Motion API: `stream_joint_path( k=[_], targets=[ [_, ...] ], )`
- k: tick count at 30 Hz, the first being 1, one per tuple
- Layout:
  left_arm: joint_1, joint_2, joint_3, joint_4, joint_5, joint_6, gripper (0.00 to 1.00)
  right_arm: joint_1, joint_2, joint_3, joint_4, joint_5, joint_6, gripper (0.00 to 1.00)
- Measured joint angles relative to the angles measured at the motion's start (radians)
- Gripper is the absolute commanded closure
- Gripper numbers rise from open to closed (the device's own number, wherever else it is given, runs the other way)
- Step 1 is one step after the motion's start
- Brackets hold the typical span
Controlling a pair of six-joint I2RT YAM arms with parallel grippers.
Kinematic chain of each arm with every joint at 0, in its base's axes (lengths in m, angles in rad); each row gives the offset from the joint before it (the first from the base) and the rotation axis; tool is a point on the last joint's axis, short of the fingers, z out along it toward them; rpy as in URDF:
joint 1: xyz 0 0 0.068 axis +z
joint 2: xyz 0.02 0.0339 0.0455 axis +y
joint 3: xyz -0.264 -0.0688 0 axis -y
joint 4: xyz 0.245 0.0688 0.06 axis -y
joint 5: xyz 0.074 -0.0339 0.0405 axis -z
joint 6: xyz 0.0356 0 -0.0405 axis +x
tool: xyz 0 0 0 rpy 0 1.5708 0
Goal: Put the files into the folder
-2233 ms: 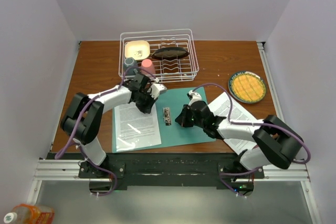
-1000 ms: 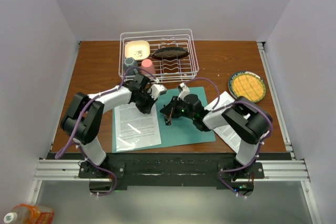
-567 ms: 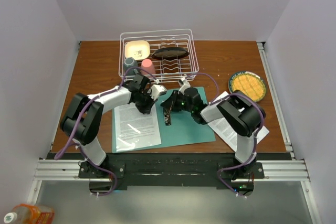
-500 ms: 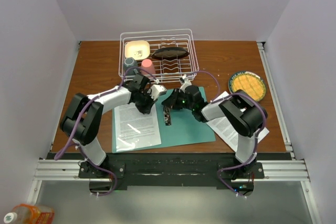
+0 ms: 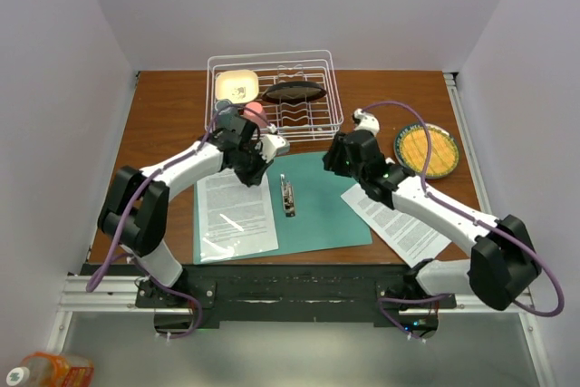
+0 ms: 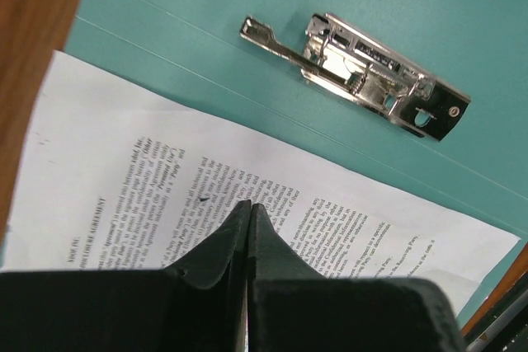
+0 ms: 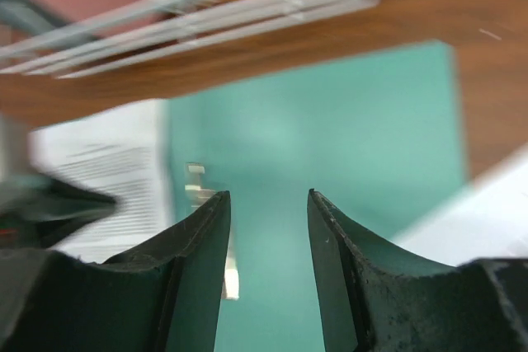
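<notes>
1. Brown wood counter (image 5: 172, 115) boxed in by white walls. Wire dish rack (image 5: 308, 129) at the far side, yellow plate (image 5: 427, 149) far R.
2. Teal folder (image 5: 326, 215) lies open and flat mid-counter, w/ metal clip (image 5: 288, 198) at its spine.
3. Files are split. One printed sheet (image 5: 234, 219) lies on the folder's L half. The other sheet (image 5: 408, 228) lies to the R, mostly on bare counter, its L corner overlapping the folder's R edge.
4. L end effector (image 5: 256, 172) is clenched, fingers tip to tip, w/ nothing seen between them. In the L wrist view the tips (image 6: 249, 205) sit over the text of the printed sheet (image 6: 165, 171), near its far end. The clip (image 6: 363, 80) is just beyond, on the teal (image 6: 429, 6). Can't tell if the tips touch the paper.
5. R end effector (image 5: 337, 160) is released, jaws apart and empty.
6. R wrist view: the R end effector (image 7: 268, 195) hangs above the folder's far R part (image 7: 371, 121). The clip (image 7: 195, 175) is off toward the L finger, and the other sheet (image 7: 470, 212) is just beside at lower R, not between the jaws.
</notes>
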Motion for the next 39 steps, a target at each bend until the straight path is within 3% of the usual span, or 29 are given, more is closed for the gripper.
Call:
stream_joint_path(
  k=[7, 12, 22, 31, 39],
  targets=[
    [0.0, -0.009, 0.106, -0.038, 0.019, 0.003, 0.95, -0.002, 0.046, -0.061, -0.383, 0.323, 0.15, 0.57],
    [0.0, 0.004, 0.144, -0.051, 0.061, -0.005, 0.96, -0.009, 0.134, -0.06, -0.497, 0.451, 0.27, 0.58],
    [-0.03, 0.169, 0.225, -0.059, 0.107, -0.024, 0.96, -0.052, 0.296, -0.032, -0.458, 0.462, 0.314, 0.63],
    [-0.049, 0.216, 0.267, -0.071, 0.084, -0.024, 0.96, -0.047, 0.32, -0.013, -0.369, 0.426, 0.281, 0.65],
    [-0.05, 0.237, 0.259, -0.087, 0.067, -0.024, 0.96, 0.075, 0.344, -0.003, -0.267, 0.399, 0.208, 0.63]
  ],
)
